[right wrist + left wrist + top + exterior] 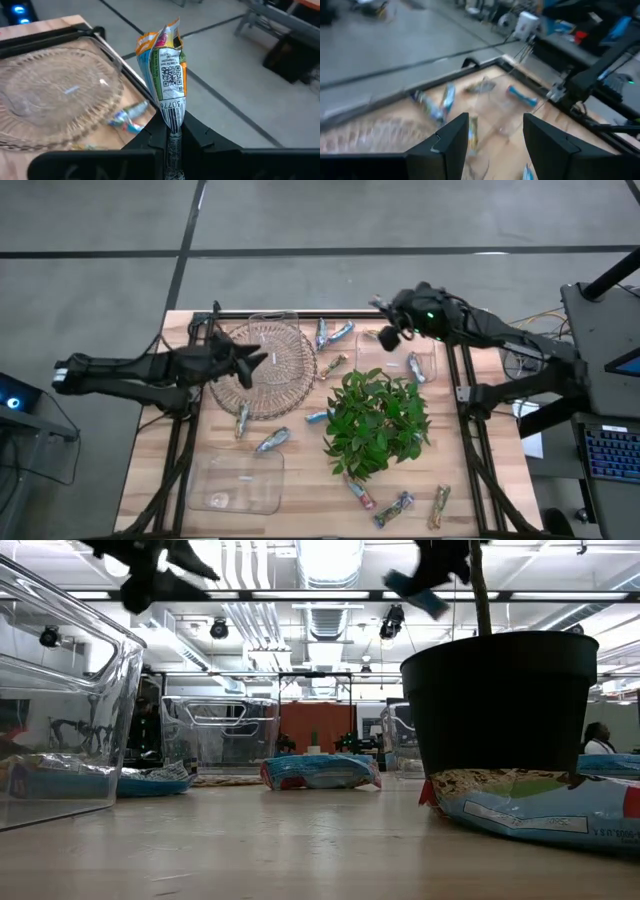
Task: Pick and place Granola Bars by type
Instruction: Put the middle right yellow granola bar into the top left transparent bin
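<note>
The right gripper [172, 131] is clenched on a multicoloured bar [165, 70], held slanting above the table's [300, 500] far edge; one end of the bar is hidden between the fingers. The left gripper [492, 140] hovers over the glass dish [265, 365], fingers parted and holding nothing. Other bars [335, 333] lie scattered round the plant [375, 420], whose leaves may hide more. In the left wrist view blur makes the bars hard to tell by type. A clear tub [235, 480] sits near the front.
</note>
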`<action>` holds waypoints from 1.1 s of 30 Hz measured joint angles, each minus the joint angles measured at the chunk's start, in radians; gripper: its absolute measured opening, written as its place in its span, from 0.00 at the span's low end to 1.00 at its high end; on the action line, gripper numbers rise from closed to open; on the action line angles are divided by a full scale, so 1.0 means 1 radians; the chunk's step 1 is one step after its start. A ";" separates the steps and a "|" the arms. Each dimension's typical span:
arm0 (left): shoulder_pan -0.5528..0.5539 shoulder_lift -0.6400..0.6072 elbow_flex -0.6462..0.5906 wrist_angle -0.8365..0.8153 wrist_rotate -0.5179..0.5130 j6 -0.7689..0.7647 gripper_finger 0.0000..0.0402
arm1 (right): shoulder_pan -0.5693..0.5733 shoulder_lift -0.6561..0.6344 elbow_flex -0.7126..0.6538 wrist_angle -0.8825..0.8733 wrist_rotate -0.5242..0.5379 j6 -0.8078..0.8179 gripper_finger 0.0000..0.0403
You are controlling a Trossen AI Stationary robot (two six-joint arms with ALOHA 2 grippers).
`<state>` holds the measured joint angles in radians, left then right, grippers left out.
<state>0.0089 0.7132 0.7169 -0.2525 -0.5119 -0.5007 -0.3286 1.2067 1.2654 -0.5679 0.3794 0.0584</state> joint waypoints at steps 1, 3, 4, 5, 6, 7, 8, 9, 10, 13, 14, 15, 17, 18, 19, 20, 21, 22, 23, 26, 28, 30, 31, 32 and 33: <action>0.021 0.000 0.005 0.026 0.036 0.037 0.42 | 0.000 0.032 0.035 0.003 -0.015 -0.010 0.04; 0.062 0.000 0.013 0.069 0.078 0.089 0.42 | 0.000 0.097 0.107 0.004 -0.050 -0.017 0.04; 0.082 0.000 0.018 0.080 0.088 0.108 0.42 | 0.000 0.127 0.144 0.004 -0.071 -0.018 0.04; 0.100 0.001 0.022 0.091 0.097 0.127 0.42 | 0.000 0.156 0.178 0.004 -0.092 -0.020 0.04; 0.119 0.001 0.025 0.095 0.112 0.143 0.42 | 0.000 0.183 0.211 0.004 -0.111 -0.022 0.04; 0.137 0.002 0.028 0.097 0.128 0.155 0.42 | 0.000 0.211 0.244 0.004 -0.126 -0.028 0.04; 0.154 0.002 0.032 0.099 0.157 0.163 0.42 | 0.000 0.236 0.274 0.006 -0.142 -0.032 0.04; 0.168 0.003 0.037 0.106 0.192 0.173 0.42 | 0.001 0.259 0.301 0.006 -0.158 -0.033 0.04; 0.180 0.003 0.040 0.116 0.228 0.187 0.42 | 0.001 0.284 0.331 0.006 -0.172 -0.033 0.04; 0.205 0.003 0.043 0.153 0.301 0.212 0.42 | 0.004 0.352 0.411 0.004 -0.229 -0.033 0.04; 0.210 0.003 0.043 0.169 0.317 0.216 0.42 | 0.006 0.374 0.438 0.004 -0.244 -0.033 0.04; 0.215 0.003 0.043 0.186 0.332 0.217 0.42 | 0.010 0.398 0.466 0.003 -0.251 -0.033 0.04; 0.227 0.003 0.043 0.215 0.357 0.222 0.42 | 0.021 0.442 0.520 0.003 -0.258 -0.033 0.04; 0.232 0.003 0.043 0.221 0.367 0.226 0.42 | 0.026 0.464 0.547 0.003 -0.262 -0.036 0.04; 0.235 0.004 0.043 0.225 0.374 0.229 0.42 | 0.031 0.486 0.575 0.002 -0.271 -0.037 0.04; 0.238 0.008 0.043 0.228 0.377 0.236 0.42 | 0.037 0.510 0.604 0.002 -0.286 -0.037 0.04; 0.239 0.010 0.043 0.231 0.379 0.240 0.42 | 0.042 0.533 0.632 0.002 -0.299 -0.036 0.04; 0.242 0.011 0.043 0.235 0.380 0.243 0.42 | 0.049 0.557 0.661 0.001 -0.308 -0.036 0.04; 0.245 0.012 0.043 0.240 0.380 0.245 0.42 | 0.055 0.580 0.691 -0.003 -0.312 -0.036 0.04; 0.265 0.020 0.055 0.249 0.382 0.246 0.43 | 0.073 0.646 0.776 -0.023 -0.322 -0.040 0.04; 0.278 0.026 0.067 0.243 0.383 0.247 0.45 | 0.082 0.683 0.824 -0.022 -0.346 -0.031 0.04; 0.289 0.036 0.084 0.247 0.384 0.248 0.49 | 0.089 0.717 0.867 -0.022 -0.365 -0.021 0.04; 0.293 0.039 0.091 0.248 0.385 0.255 0.51 | 0.094 0.733 0.890 -0.023 -0.365 -0.021 0.04; 0.296 0.043 0.098 0.243 0.387 0.268 0.54 | 0.097 0.747 0.910 -0.029 -0.368 -0.024 0.04; 0.297 0.050 0.106 0.245 0.392 0.279 0.56 | 0.100 0.762 0.927 -0.034 -0.374 -0.030 0.04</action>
<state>0.3063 0.7631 0.8230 -0.0080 -0.1194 -0.2218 -0.2281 1.9687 2.1929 -0.6020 0.0050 0.0287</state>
